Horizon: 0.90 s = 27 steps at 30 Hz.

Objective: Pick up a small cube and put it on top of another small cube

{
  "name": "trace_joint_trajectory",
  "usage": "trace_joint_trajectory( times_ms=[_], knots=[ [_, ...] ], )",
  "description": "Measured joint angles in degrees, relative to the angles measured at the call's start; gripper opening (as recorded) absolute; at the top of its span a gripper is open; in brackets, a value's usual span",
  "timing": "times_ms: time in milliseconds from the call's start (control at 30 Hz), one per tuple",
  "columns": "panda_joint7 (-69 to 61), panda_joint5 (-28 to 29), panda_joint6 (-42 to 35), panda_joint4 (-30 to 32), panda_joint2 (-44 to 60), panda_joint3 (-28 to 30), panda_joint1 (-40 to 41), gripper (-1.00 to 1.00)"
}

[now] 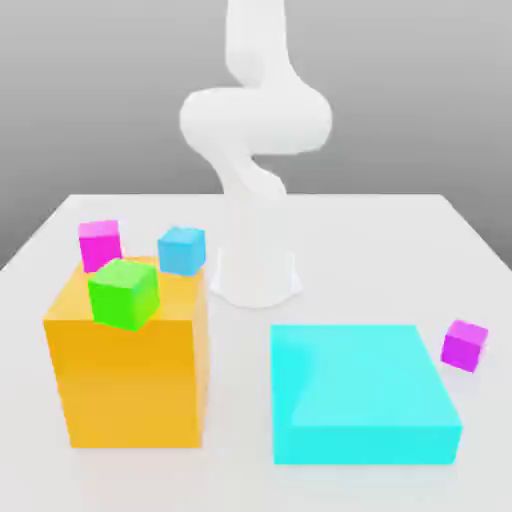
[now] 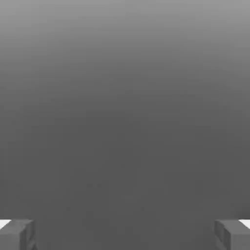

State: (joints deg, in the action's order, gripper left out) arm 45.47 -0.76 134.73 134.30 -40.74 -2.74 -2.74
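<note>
Nearest you, the big flat cyan block [image 1: 358, 385] and tall orange block [image 1: 135, 365] stand apart on the white counter [image 1: 235, 400]. The small purple cube [image 1: 465, 345] sits on the counter beside the cyan block, at the exterior view's right. On the orange block are the small green cube [image 1: 124, 294], then the small sky-blue cube [image 1: 182, 251] and small magenta cube [image 1: 100, 246]. Your fingers [image 2: 125, 235] are wide apart, holding nothing.

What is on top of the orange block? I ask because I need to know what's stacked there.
Green, sky-blue and pinker magenta cubes. The surface directly beneath them is covered.
</note>
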Motion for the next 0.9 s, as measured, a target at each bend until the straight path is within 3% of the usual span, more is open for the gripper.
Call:
trace_joint_trajectory(
  times_ms=[400,667,767,900],
  knots=[
    [0.3,-0.9,14.6,12.3,24.9,-15.6,-13.4,0.00],
    [5.6,5.6,24.0,20.3,42.2,-24.7,-23.3,0.00],
    [10.4,12.1,28.1,21.0,48.9,-22.0,-27.4,0.00],
    [17.5,21.5,34.3,19.3,57.2,-12.0,-35.5,0.00]
  ],
)
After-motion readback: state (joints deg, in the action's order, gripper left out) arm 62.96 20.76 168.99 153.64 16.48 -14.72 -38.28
